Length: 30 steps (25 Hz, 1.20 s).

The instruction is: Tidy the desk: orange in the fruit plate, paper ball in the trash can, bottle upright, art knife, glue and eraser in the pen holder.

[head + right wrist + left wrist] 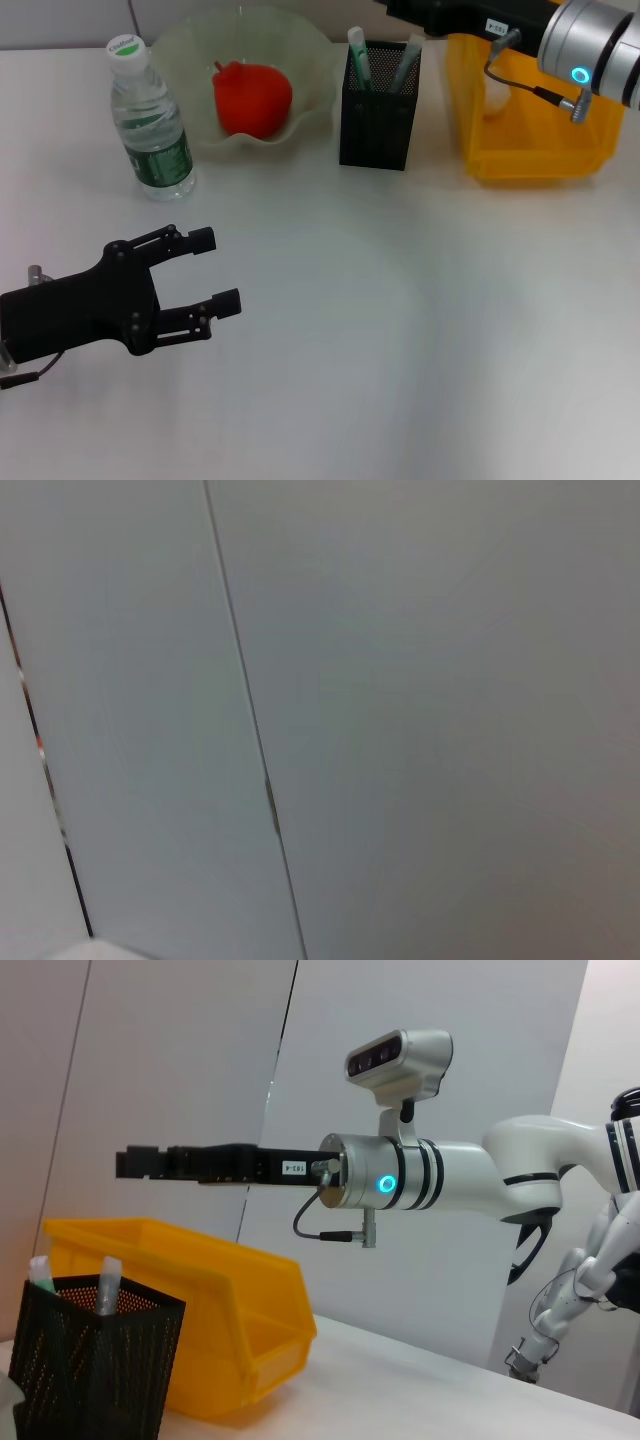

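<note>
The orange point(252, 98) lies in the pale-green fruit plate point(310, 60) at the back. To the plate's left the bottle point(150, 120) stands upright. The black mesh pen holder point(378, 110) point(90, 1370) holds two slim green-and-white items point(358, 55); the eraser is not visible. The yellow trash can point(530, 150) point(230, 1300) sits at the back right, with a whitish patch point(497, 103) inside that may be the paper ball. My left gripper point(205, 272) hovers open and empty over the near-left table. My right gripper point(135, 1163) point(420, 12) hangs high above the pen holder and trash can.
White tabletop point(400, 330) stretches across the middle and the near right. A grey panelled wall point(400, 730) stands behind the desk. My right arm point(590, 45) reaches in over the trash can from the right.
</note>
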Motion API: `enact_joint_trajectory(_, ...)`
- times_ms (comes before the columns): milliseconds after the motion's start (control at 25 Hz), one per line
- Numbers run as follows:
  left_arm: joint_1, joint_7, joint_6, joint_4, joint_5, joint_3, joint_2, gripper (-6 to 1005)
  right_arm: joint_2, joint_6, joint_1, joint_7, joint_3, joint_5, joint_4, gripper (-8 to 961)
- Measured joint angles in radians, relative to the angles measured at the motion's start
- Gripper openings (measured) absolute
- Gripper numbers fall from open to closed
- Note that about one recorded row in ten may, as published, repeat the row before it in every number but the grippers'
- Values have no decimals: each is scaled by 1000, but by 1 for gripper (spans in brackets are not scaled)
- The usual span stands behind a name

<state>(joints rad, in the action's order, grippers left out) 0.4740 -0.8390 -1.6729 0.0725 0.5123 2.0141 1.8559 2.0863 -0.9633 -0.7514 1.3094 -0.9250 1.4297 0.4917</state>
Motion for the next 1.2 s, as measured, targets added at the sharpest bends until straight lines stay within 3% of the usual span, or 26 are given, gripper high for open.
enact_joint_trajectory(520,13,-3,8,-5,-6,0,3,849,-4,-167,73,-14,13,-91,3,689)
enact_joint_trajectory(640,16,-2,12,-2,-8,-2,5,849,-1,-209,99,-47,7,-127,-21,765)
enact_joint_trajectory(720,18,-2,18,0,-9,-6,6,849,-1,-266,114,-128,5,-174,-74,815)
enact_joint_trajectory(800,27,0,21,2,-7,-18,8,849,-1,-368,137,-250,11,-235,-144,815)
enact_joint_trajectory(960,31,0,11,4,-3,-18,8,849,-3,-468,166,-298,9,-264,-182,815)
enact_joint_trajectory(1200,26,0,-8,5,-1,-18,11,849,-15,-671,230,-274,-28,-132,-164,815)
